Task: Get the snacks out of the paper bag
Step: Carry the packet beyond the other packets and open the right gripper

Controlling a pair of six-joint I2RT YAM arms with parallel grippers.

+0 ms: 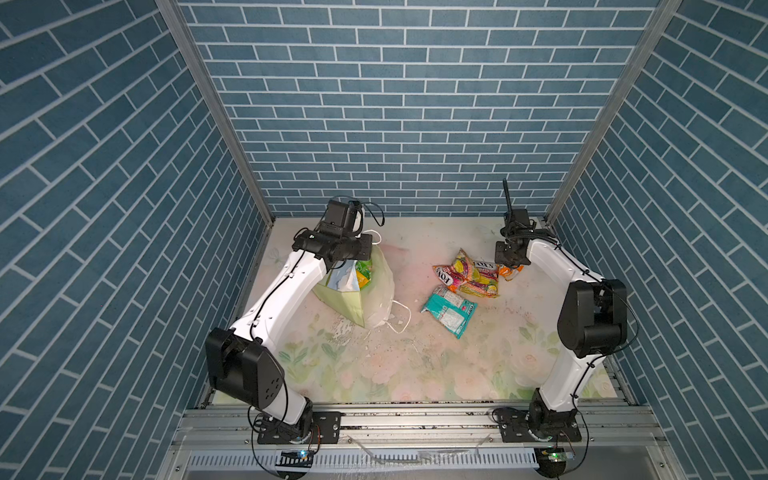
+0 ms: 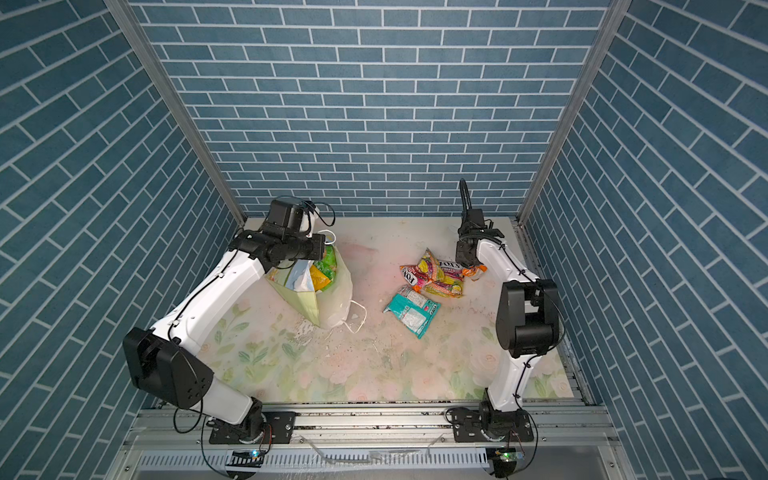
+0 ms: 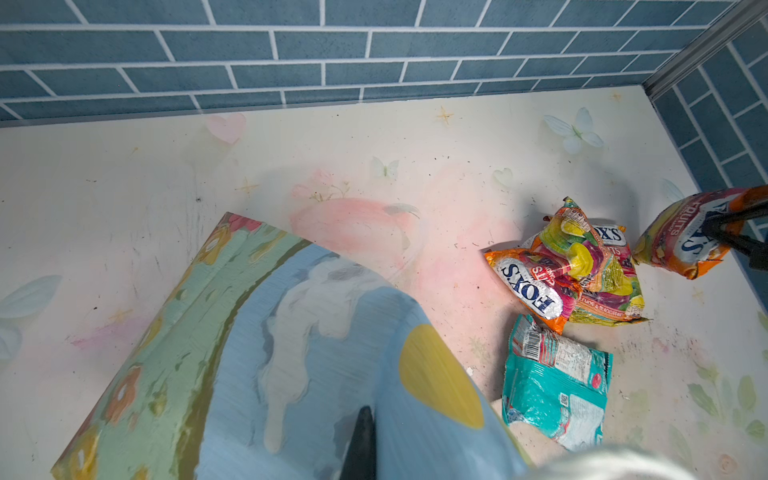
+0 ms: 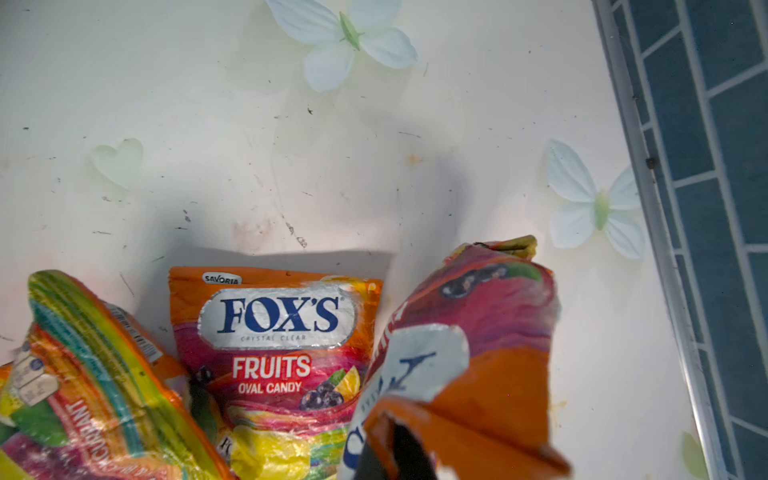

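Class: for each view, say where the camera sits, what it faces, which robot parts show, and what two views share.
Top views: high in front, facing down at the table; left arm, right arm show.
Left wrist: close above the paper bag; left claw tip shows.
Right wrist: above the orange packet; right claw shows.
Shared: both wrists see that packet.

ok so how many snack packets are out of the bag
4: teal packet nearest the front, fruit-print packet overlapping a yellower one, orange packet in the right end effector. More show inside the paper bag; pile could hide others.
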